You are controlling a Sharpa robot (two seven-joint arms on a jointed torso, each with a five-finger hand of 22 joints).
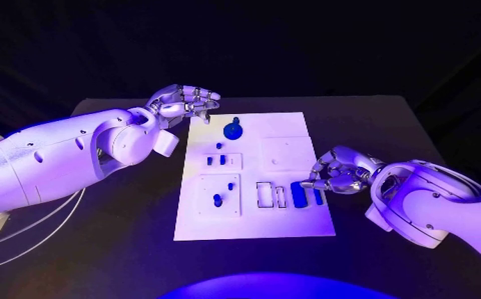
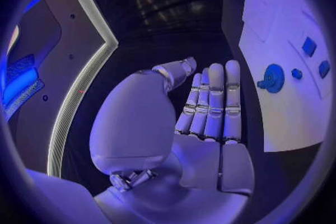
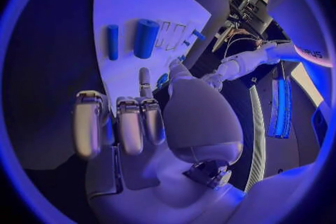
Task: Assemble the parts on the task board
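Nearest the head camera lies the near edge of the flat white rectangular task board, resting on the black table. Just beyond, my right hand hovers at the board's right margin, fingers curled inward with nothing visibly held between them. Directly beside its fingertips lie the short blue cylindrical part and the slim blue bar, both loose on the board next to two open rectangular slots.

Mid-board: a small blue peg stands in a square inset plate, with smaller blue pieces further back.

At the far end sits the round blue knob-like disc. My left hand hangs off the board's far-left corner, fingers bent, holding nothing; in its wrist view they lie straight and pressed together.

Judgement: the parts look like light, rigid moulded plastic, smooth and likely slippery. The cylinder may roll if nudged; I would pinch it across its middle, on opposite sides. The bar is best taken by its long edges.
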